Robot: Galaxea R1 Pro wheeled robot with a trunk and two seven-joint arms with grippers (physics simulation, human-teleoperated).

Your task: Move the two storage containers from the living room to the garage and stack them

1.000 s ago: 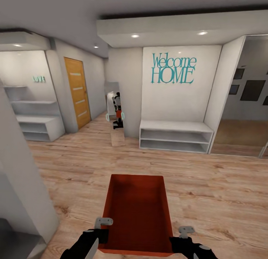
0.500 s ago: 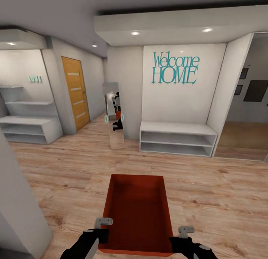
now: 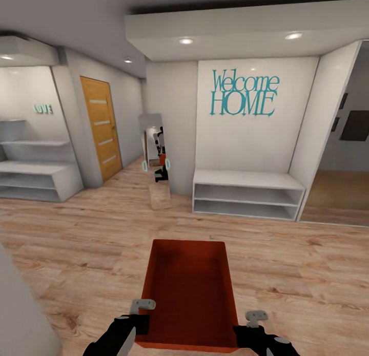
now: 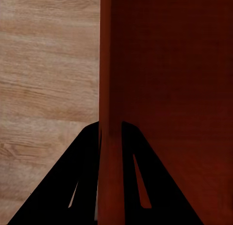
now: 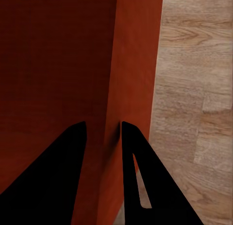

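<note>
- Box (image 3: 189, 294), orange-red, open-topped and with nothing inside, is carried low in front of the robot, its long side running away from the camera, above a light wood plank floor (image 3: 77, 243).
- Left gripper (image 4: 110, 137) pinches the box's left wall near the close corner; in the left wrist view one dark finger (image 4: 73, 186) lies outside the wall and the other inside, both pressed against the thin orange edge.
- Right gripper (image 5: 104, 128) pinches the right wall the same way, with one finger (image 5: 145, 181) on the floor side and the other within the box.
- In the head view the left gripper (image 3: 142, 315) and right gripper (image 3: 252, 322) sit at the box's near corners, black arms trailing down out of the picture.
- Beyond the box, a white wall carries teal lettering (image 3: 245, 95) reading "Welcome HOME", and a low white bench with open shelves (image 3: 246, 194) stands beneath it.
- Left of that wall a tall narrow mirror (image 3: 156, 161) leans at the corner, with a small reflection of the robot in it.
- Further left is a wood-panelled door (image 3: 100, 128), and past it a white alcove with stepped shelves (image 3: 36, 171) and a small teal sign (image 3: 42, 109).
- At the right edge an opening leads into another room with dark frames (image 3: 356, 125) on its wall.
</note>
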